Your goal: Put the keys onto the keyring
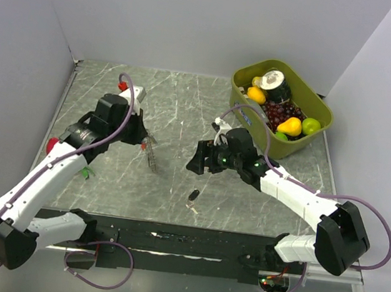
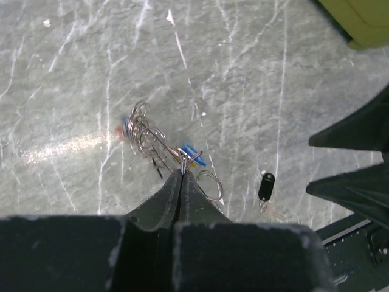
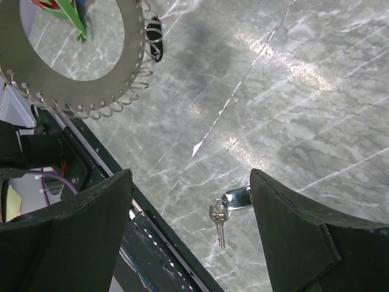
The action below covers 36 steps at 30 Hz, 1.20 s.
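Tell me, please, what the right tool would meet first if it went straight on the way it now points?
The right tool would probably meet the bare table first, just past the loose key between its open fingers; the keyring sits off to one side. Depth is unclear.

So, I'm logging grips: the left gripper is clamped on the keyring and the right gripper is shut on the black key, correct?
Not quite: the right gripper is open, and the black key lies on the table below it, untouched, as the right wrist view shows. The left gripper is clamped on the keyring.
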Available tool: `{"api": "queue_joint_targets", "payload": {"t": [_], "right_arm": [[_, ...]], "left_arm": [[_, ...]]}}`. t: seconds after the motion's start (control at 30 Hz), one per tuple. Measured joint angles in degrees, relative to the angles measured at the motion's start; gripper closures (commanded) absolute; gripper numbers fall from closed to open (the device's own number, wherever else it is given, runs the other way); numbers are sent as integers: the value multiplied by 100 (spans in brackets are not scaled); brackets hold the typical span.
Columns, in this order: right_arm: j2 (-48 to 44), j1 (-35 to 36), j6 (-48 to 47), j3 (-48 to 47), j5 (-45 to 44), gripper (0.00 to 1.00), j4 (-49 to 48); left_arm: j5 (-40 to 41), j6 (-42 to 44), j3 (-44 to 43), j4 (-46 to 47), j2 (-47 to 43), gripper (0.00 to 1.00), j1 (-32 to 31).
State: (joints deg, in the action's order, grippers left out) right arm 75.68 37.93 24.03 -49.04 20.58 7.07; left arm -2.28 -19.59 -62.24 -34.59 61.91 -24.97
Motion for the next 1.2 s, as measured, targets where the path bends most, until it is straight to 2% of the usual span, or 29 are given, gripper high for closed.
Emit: {"api": "queue_joint_targets", "payload": {"t": [0.23, 0.33, 0.53, 0.63, 0.73, 0.9, 1.2], "right_arm": [[0, 0, -11, 0, 0, 12, 15], [0, 0, -11, 4, 0, 10, 15], [0, 0, -20, 42, 0, 1, 11], [0, 0, -37, 70, 0, 1, -4], [-7, 0, -57, 122, -17, 1, -4], [-74, 0, -98, 227, -68, 1, 39], [-192, 0, -101, 267, -170, 1, 127]], "left_arm": [[9, 111, 181, -107, -227, 99, -70], [210, 85, 216, -326, -398, 99, -72], [651, -22, 221, -743, -590, 99, -72], [822, -114, 289, -835, -481, 99, -72], [855, -155, 289, -833, -81, 99, -72], [863, -273, 229, -391, 1121, 99, -92], [879, -269, -501, -85, 2944, 98, -496]]}}
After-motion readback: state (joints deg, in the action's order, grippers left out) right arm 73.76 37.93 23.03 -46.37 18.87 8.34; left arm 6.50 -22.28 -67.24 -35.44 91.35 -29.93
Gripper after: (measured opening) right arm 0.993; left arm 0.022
